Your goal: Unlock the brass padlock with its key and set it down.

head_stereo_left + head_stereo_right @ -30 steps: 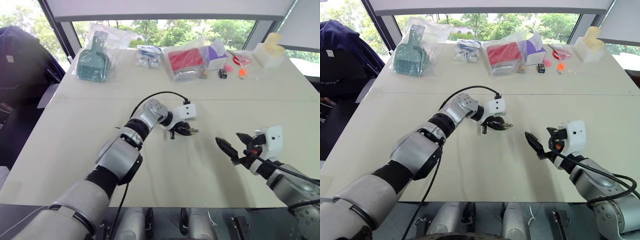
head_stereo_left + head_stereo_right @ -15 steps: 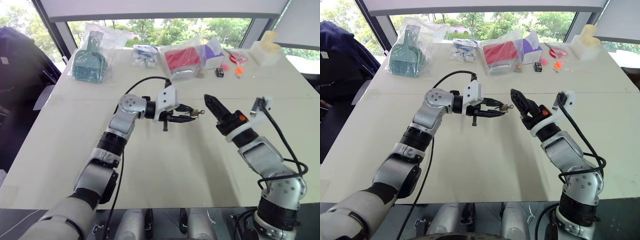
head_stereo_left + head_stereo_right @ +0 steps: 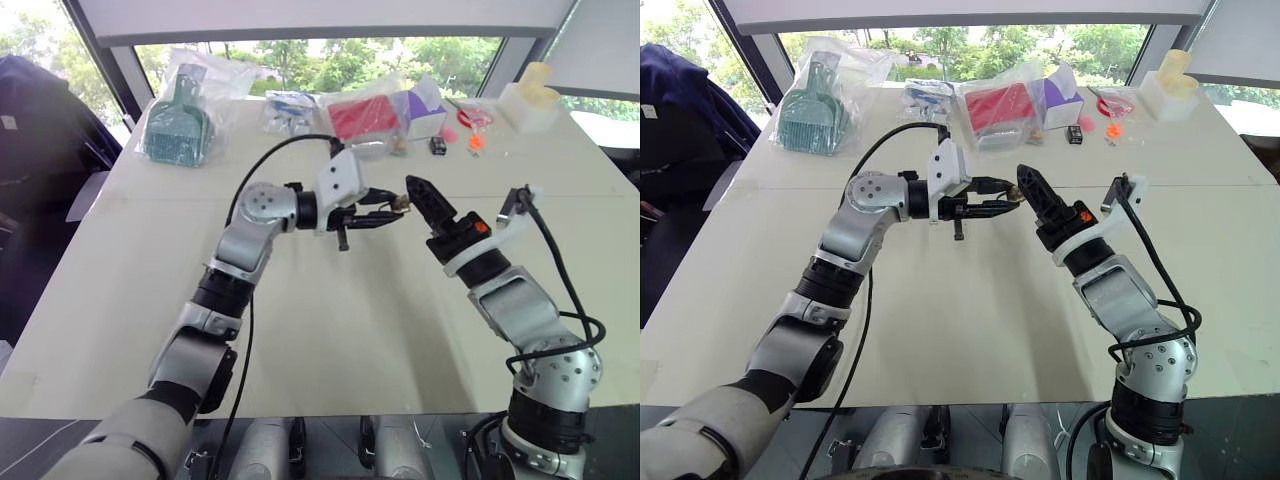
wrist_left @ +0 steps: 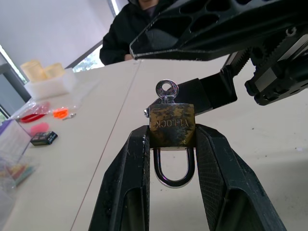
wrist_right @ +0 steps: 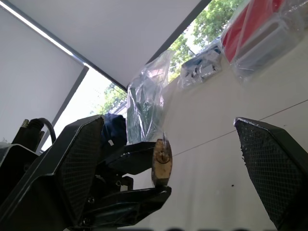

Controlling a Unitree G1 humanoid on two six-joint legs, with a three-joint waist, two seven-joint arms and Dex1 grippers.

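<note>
Left wrist view: left gripper clamped on brass padlock mid-air, key sticking out, right gripper spread wide around it — risk: off-centre pinch twists lock loose, drops to table.

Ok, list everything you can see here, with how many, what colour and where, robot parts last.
Brass padlock: one, yellow-brass, silvery shackle, held above the table.
Key: one, silvery, sticking out of the padlock.
Table: one, cream.
Green brush in bag: one, far left.
Red box in bag: one, far middle.
Purple box: one, beside the red one.
Small black box: one, far side.
Pale container: one, far right corner.
Person in dark clothes: one, beyond the table.
Left gripper: jaws shut on the padlock.
Right gripper: jaws open beside the key.
</note>
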